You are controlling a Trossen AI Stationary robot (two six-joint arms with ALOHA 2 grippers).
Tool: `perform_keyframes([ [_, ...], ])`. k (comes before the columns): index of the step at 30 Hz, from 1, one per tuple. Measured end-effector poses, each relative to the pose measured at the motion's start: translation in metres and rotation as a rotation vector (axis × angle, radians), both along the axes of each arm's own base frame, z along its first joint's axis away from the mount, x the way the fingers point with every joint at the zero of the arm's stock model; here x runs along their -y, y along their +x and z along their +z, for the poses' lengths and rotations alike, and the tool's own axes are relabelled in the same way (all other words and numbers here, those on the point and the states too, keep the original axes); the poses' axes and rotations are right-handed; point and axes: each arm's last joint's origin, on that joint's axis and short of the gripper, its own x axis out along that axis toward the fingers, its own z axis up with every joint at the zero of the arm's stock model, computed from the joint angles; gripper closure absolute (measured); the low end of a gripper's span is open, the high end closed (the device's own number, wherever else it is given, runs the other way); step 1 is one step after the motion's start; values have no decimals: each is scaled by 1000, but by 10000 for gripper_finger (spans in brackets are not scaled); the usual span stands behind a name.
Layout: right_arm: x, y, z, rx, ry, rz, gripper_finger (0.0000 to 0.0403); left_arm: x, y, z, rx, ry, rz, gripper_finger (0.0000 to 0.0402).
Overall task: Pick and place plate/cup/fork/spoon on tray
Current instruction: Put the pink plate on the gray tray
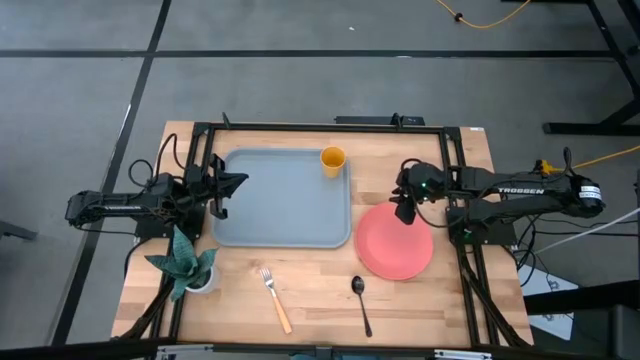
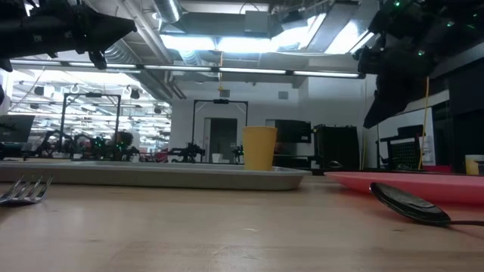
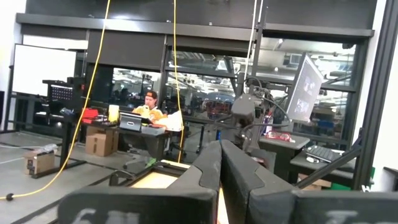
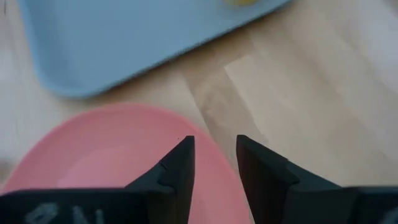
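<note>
1. Nearest on the wooden table (image 1: 320, 300) are seen the fork (image 1: 273, 297) at left and the spoon (image 1: 361, 303) at right, well apart.
2. Farther right, the plate (image 1: 394, 250) lies on the wood just beside the tray (image 1: 280, 200).
3. Above the plate's far edge the right gripper (image 4: 214, 163) is held with a narrow gap, gripping nothing.
4. The cup (image 1: 332, 160) stands upright in the tray's far right corner.
5. At the tray's left edge the left gripper (image 3: 220, 163) is seen closed together, empty.
</note>
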Motion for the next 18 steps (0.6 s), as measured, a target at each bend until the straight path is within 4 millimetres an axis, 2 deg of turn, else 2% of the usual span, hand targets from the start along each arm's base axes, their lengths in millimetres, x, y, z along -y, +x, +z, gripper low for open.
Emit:
perform_keyframes([
  [5,4,2,3,40,-50,-134,280,0,0,0,0,-1,-1,401],
  [12,15,5,7,124,-240,-518,280,0,0,0,0,-1,-1,401],
  [18,33,12,13,209,-251,-526,280,0,0,0,0,0,0,401],
])
